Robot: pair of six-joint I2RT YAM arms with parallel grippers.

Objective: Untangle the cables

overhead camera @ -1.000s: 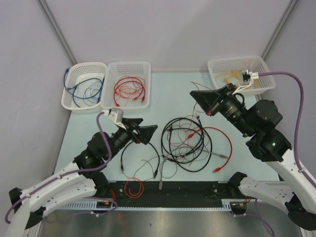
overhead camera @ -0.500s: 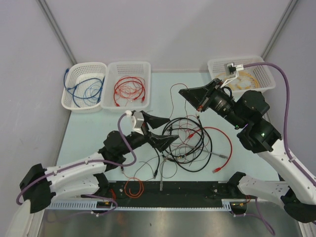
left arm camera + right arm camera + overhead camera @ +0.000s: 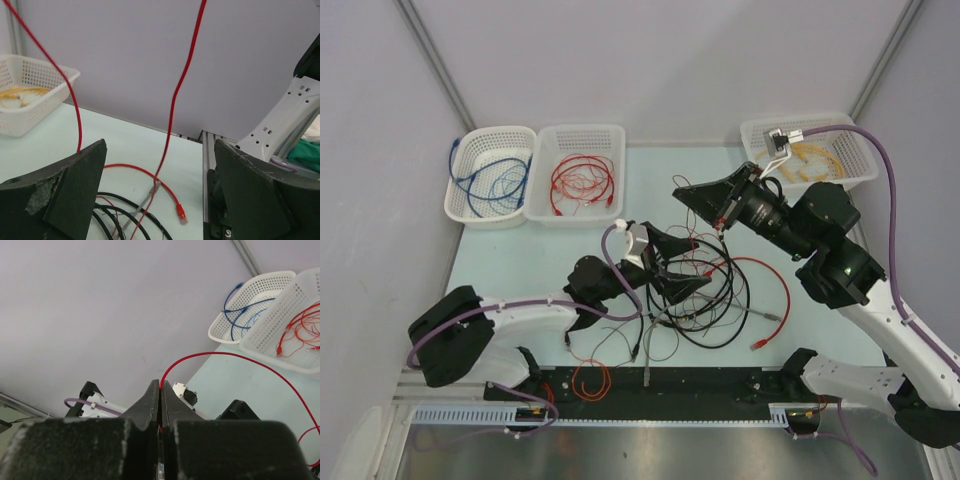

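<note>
The cables (image 3: 705, 290) lie jumbled mid-table: black loops, a red cable with a plug end (image 3: 757, 344) and thin reddish-brown wires (image 3: 590, 378) near the front edge. My right gripper (image 3: 680, 188) is raised behind the jumble and shut on a thin red cable (image 3: 225, 355), which leaves its tips (image 3: 160, 385) and arcs down. My left gripper (image 3: 680, 263) is open, high over the black loops. In the left wrist view its fingers (image 3: 65, 192) stand wide apart, and the lifted red cable (image 3: 175, 100) hangs between them, above the black loops (image 3: 125, 215) and a red plug (image 3: 180, 212).
Two white baskets stand at the back left, one with blue cables (image 3: 490, 175) and one with red cables (image 3: 582, 172). A third basket with yellow cables (image 3: 810, 150) stands at the back right. A black rail (image 3: 670, 385) runs along the near edge.
My left arm has reached right, and its open gripper has moved from the table's left over the black loops. My right gripper has moved left, carrying the thin red cable with it.
</note>
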